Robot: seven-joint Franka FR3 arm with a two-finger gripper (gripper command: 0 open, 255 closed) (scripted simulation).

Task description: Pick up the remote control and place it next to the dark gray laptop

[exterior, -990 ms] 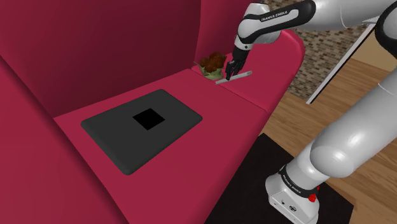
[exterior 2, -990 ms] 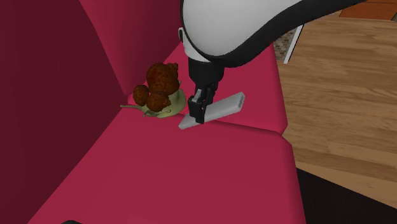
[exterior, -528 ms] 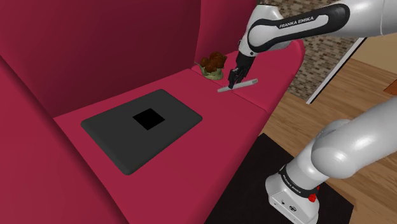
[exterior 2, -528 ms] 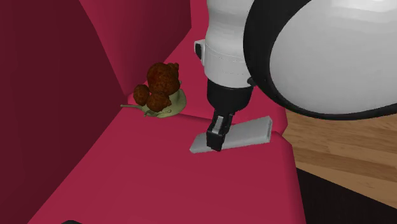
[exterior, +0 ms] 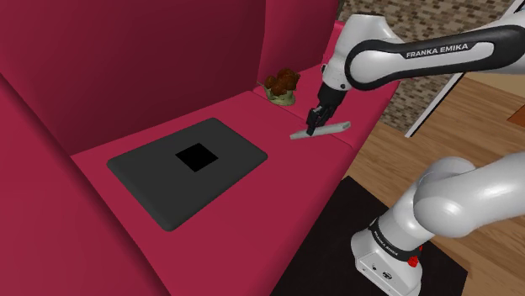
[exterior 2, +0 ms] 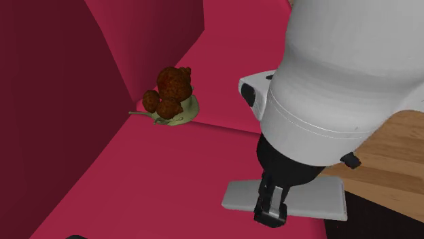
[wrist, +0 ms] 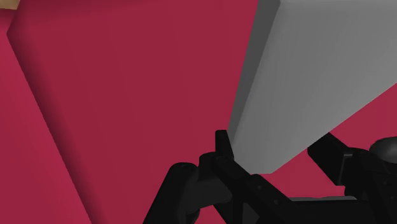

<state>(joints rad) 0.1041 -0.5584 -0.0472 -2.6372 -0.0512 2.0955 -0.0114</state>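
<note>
You have swung the remote (exterior: 335,126) away from the bear (exterior: 282,84) toward the front of the sofa (exterior: 126,67), clamped in the tool (exterior: 311,130); the laptop (exterior: 187,168) lies well apart.

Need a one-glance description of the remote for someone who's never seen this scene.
Find the red sofa with the closed dark gray laptop lying on its seat. Past the laptop, toward the brown toy in the corner, the black gripper clasps the remote: a flat, plain light-grey bar, unlike the broad dark laptop and lumpy toy.
</note>
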